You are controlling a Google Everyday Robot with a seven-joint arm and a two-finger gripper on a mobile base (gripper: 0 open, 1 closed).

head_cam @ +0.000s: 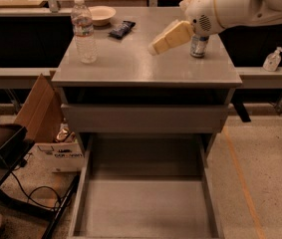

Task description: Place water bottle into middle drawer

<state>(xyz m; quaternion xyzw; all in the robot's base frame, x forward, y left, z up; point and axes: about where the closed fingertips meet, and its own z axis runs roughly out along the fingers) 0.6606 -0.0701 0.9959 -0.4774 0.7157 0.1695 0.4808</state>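
The water bottle (83, 31) is clear and ribbed with a white cap. It stands upright at the front left of the grey cabinet top (130, 66). My gripper (156, 47) hangs well above the middle of the cabinet top, pointing left, well to the right of the bottle and holding nothing. The white arm (230, 4) reaches in from the upper right. The middle drawer (145, 208) is pulled out wide below the cabinet, with a bare grey floor and low side walls.
A silver-blue drink can (199, 45) stands behind the gripper's wrist. A pale bowl (102, 15) and a dark snack packet (121, 29) lie at the back. A closed drawer front (145, 117) sits above the open drawer. Cardboard box (41, 113) and cables are at the left.
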